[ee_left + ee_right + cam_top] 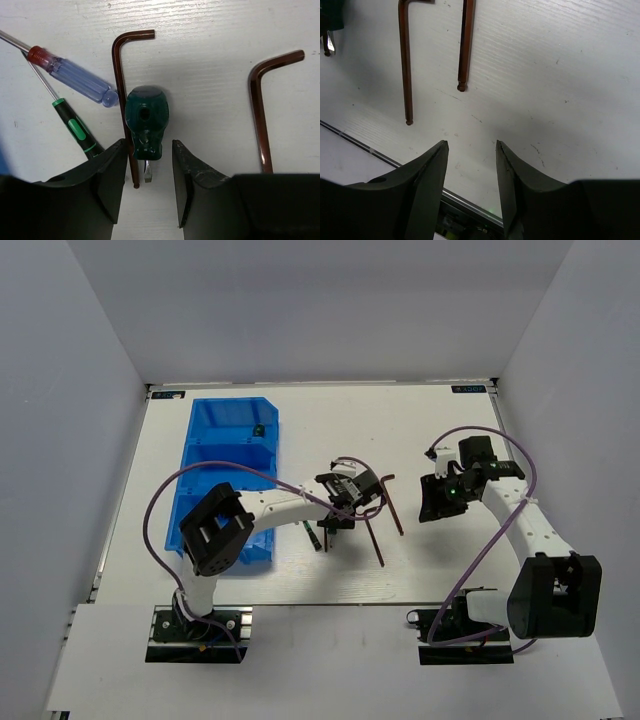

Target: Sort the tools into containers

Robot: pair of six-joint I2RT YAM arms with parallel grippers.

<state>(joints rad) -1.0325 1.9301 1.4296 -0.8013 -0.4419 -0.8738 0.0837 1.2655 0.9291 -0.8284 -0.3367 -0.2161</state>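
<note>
My left gripper (pixel 148 143) is open and hangs low over the tools, right of the blue bin (pixel 200 455). The blade tip and handle end of a stubby green-handled screwdriver (pixel 145 119) lie between its fingers. A dark L-shaped hex key (pixel 121 95) lies along the left side of the screwdriver. A second hex key (pixel 259 107) lies to the right. A blue-handled screwdriver (pixel 75 79) and a thin green-and-black screwdriver (pixel 76 128) lie at the left. My right gripper (pixel 471 144) is open and empty over bare table, with two hex keys (pixel 405 65) beyond it.
A small dark item (pixel 258 430) lies in the bin's far compartment. In the top view the left gripper (pixel 338 510) covers most of the tools, and the right gripper (pixel 437 502) is right of them. The table's metal edge rail (pixel 355 142) runs close below the right gripper.
</note>
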